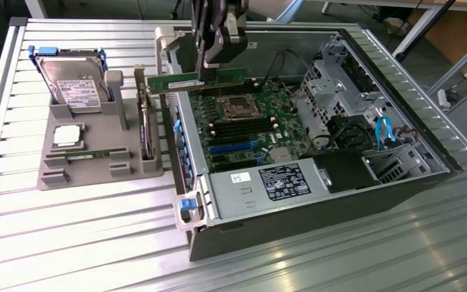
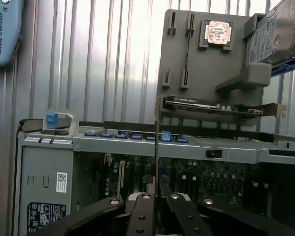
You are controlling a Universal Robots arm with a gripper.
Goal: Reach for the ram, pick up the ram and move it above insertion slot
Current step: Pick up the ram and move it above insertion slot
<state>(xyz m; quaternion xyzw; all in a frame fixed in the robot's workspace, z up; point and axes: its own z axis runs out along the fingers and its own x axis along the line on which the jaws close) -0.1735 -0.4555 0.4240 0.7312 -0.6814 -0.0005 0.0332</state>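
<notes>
You see one gripper (image 1: 211, 68), and it is closed on one ram (image 1: 197, 81), a long green strip held by its upper edge. The fingers stand close together, with only the thin board between them. The ram hangs level in the air, over the left wall of the open computer case (image 1: 396, 103) and above the top part of the motherboard (image 1: 250, 131). It does not touch the board. In the wrist view you see the ram (image 2: 157, 147) edge-on, as a thin upright line that rises from between the two black fingers (image 2: 140, 216).

On the exterior view's left there is one grey holder tray (image 1: 95, 173) on the slatted metal table (image 1: 71, 243). In this tray you can count one hard drive (image 1: 75, 85), standing tilted in its cradle, one square silver processor chip (image 1: 69, 136) lying flat, and one expansion card (image 1: 146, 131) standing on its edge at the side of the tray nearest the case.

Inside the case you see one processor socket (image 1: 239, 107), one power supply (image 1: 267, 185) with a white and black label, and one blue cable (image 1: 382, 132).
</notes>
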